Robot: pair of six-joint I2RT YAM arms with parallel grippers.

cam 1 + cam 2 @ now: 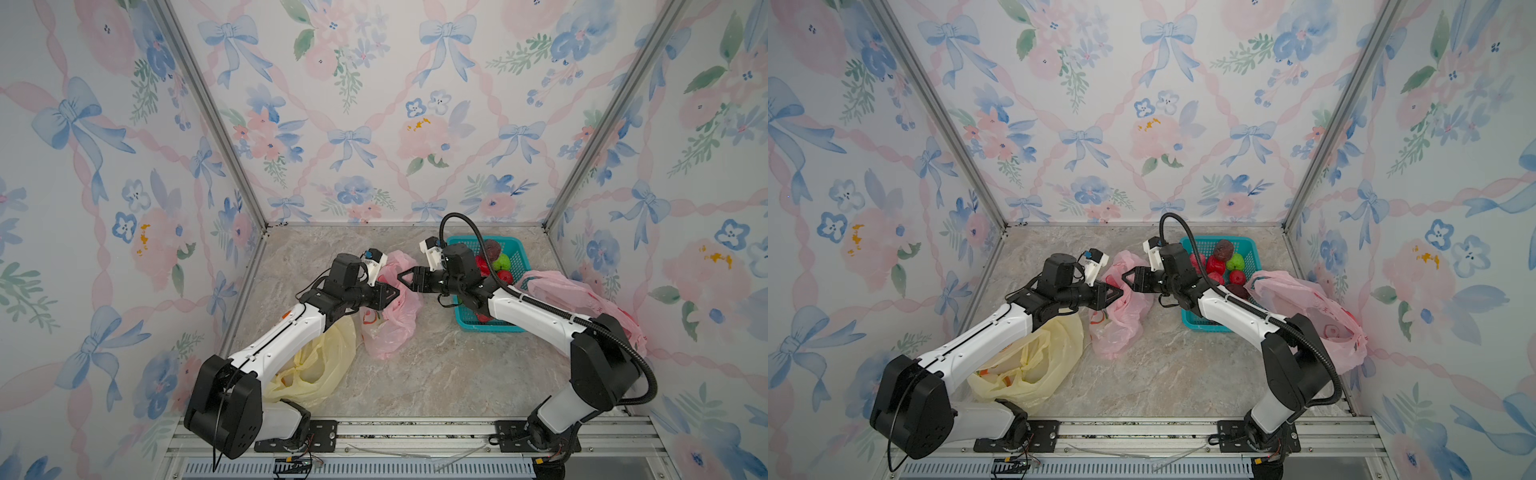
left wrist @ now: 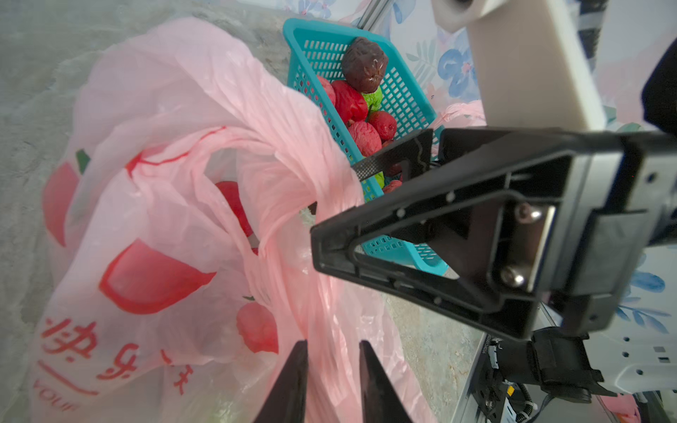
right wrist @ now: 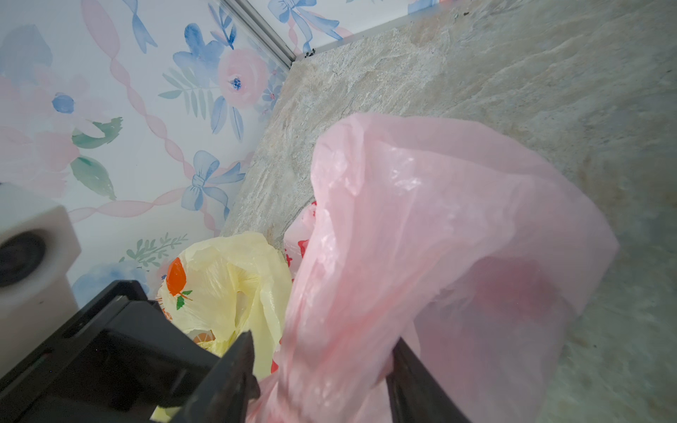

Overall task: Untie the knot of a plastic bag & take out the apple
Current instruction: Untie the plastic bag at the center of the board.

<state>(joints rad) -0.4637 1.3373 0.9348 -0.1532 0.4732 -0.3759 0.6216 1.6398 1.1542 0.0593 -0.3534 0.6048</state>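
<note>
Clearly the untying step is in hand. In both top views the left gripper (image 1: 390,296) and the right gripper (image 1: 405,277) meet over the pink bag (image 1: 392,328) at mid worktop (image 1: 436,374), each at its gathered top. I count three bags: this one, a yellow bag (image 1: 320,365) under the left arm, and a second pink bag (image 1: 582,303) beside the teal basket (image 1: 509,253), which holds several red fruits, a green one and a dark one.

From the left wrist, the left gripper's jaws stand a little apart with a twisted pink strand running between them; whether they pinch it I cannot tell. The right gripper (image 2: 370,190) has its jaws either side of the bunched neck. A reddish round shape, likely the apple (image 2: 234,207), shows inside.

From the right wrist, the right gripper (image 3: 322,366) straddles the pink film, jaws parted, not clearly clamped.

Next, I judge, both must pinch opposite strands and pull apart gently, lest the film tear.
</note>
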